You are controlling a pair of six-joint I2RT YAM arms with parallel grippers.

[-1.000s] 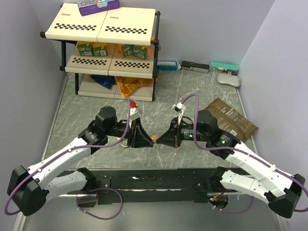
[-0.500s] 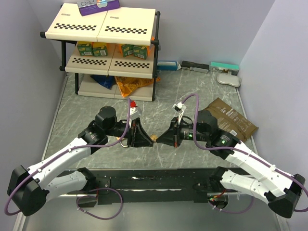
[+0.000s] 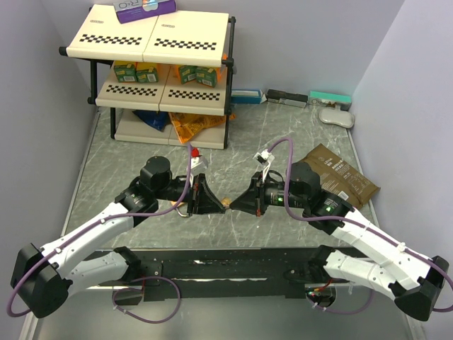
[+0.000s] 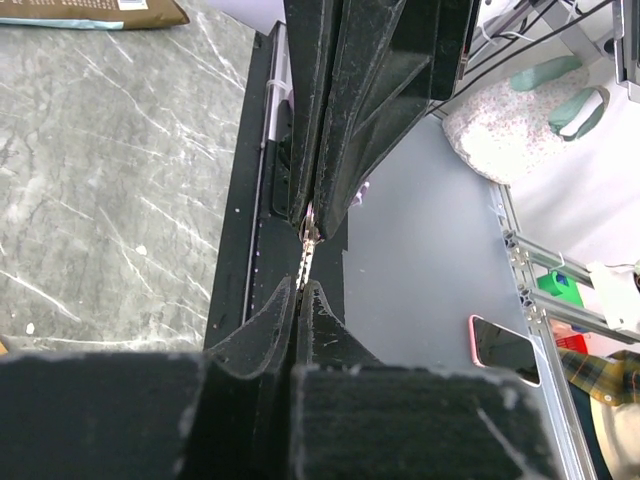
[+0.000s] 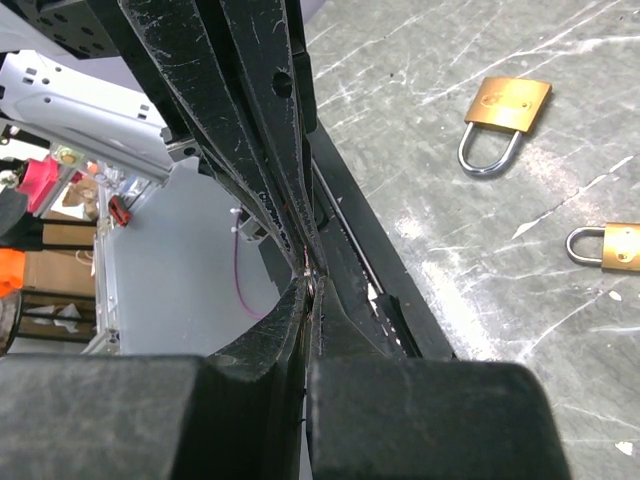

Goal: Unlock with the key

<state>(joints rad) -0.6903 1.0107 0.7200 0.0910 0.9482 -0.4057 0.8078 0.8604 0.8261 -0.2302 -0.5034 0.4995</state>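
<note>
The key [image 4: 306,250] is a tiny, thin metal piece, so I judge it light, stiff and slippery, easy to lose or to twist out of line. It hangs in the air above the counter [image 3: 297,138], in the narrow space where the two claws meet tip to tip.

The left claw [image 4: 300,294] is pressed together on one end of it. The right claw [image 4: 317,198] seems pressed together on the other end.

A good hold is on the flat head, leaving the blade free.

Two brass padlocks lie on the counter to one side of the right claw, the larger padlock [image 5: 505,118] and the smaller padlock [image 5: 617,246], well apart from the key.

Beyond both claws a shelf rack [image 3: 159,44] holds small boxes [image 3: 136,71].
</note>
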